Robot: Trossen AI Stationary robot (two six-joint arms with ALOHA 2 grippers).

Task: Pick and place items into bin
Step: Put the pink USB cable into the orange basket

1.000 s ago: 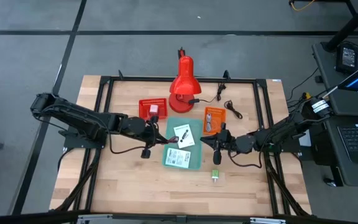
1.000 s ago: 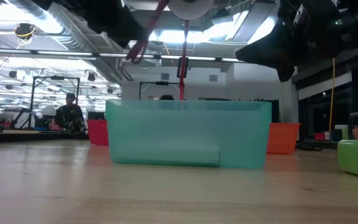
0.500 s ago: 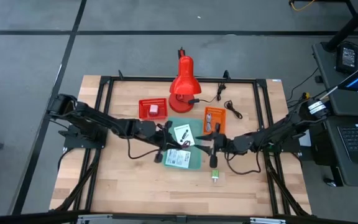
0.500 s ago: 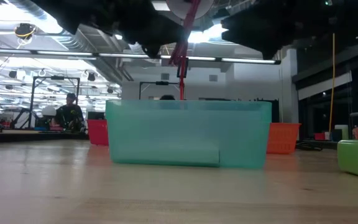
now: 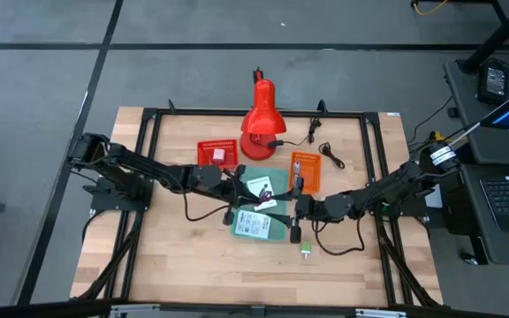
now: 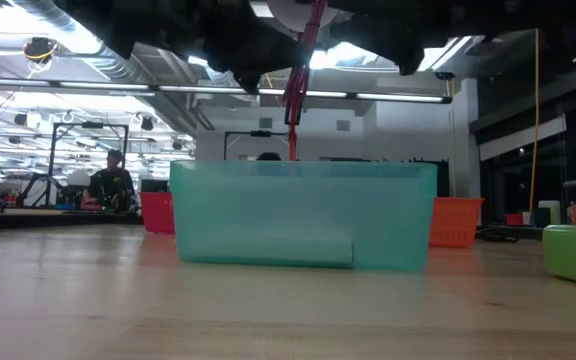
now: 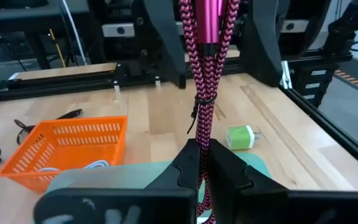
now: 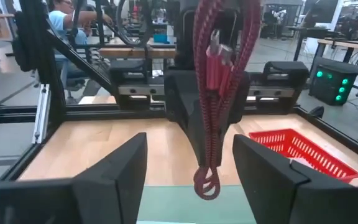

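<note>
Left gripper (image 5: 239, 188) pinches a pink braided cable (image 7: 202, 74) hanging over the teal bin (image 6: 303, 215), right gripper (image 5: 295, 208) part open around the cable beside it; placing step, next calls for letting the cable drop inside

Braided pink-and-black cloth cable (image 7: 202, 81) between matt black jaws; translucent teal plastic bin (image 6: 303, 215), seemingly smooth; pale wooden surface (image 5: 184, 256).

A light wooden slatted counter (image 5: 193, 265) stands on a grey floor (image 5: 42, 79) crossed by dark lines; bright ceiling strip lights (image 6: 78, 70) illuminate the workshop beyond.
</note>
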